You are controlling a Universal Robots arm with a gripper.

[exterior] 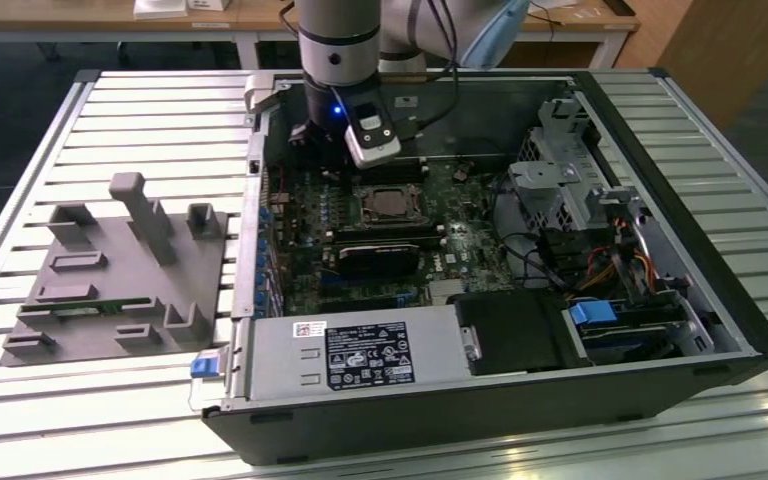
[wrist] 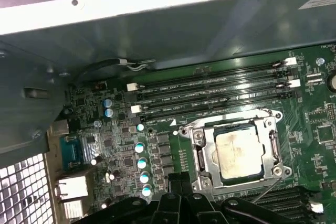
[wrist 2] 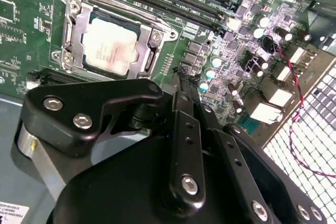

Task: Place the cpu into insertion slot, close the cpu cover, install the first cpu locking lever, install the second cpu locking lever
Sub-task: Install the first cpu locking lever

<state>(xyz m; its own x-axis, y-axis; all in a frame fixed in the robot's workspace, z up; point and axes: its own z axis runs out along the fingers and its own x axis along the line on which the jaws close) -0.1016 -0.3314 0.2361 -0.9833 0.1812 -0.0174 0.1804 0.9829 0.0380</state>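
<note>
Gripper [wrist 2: 180,74] hangs inside computer case [exterior: 491,410] on slatted table [exterior: 51,425], desks [exterior: 598,18] behind.

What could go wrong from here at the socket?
1. The end effector sits close to the capacitors beside the cover; a sideways slip might knock them.
2. The cover lies over the chip; if it isn't fully flat, pressing there could load the chip unevenly.

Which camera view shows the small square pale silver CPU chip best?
The second wrist view: the small pale silver square cpu appears closest, face unobstructed. The first wrist view shows the cpu whole but farther; the exterior view shows the cpu as a tiny square.
</note>
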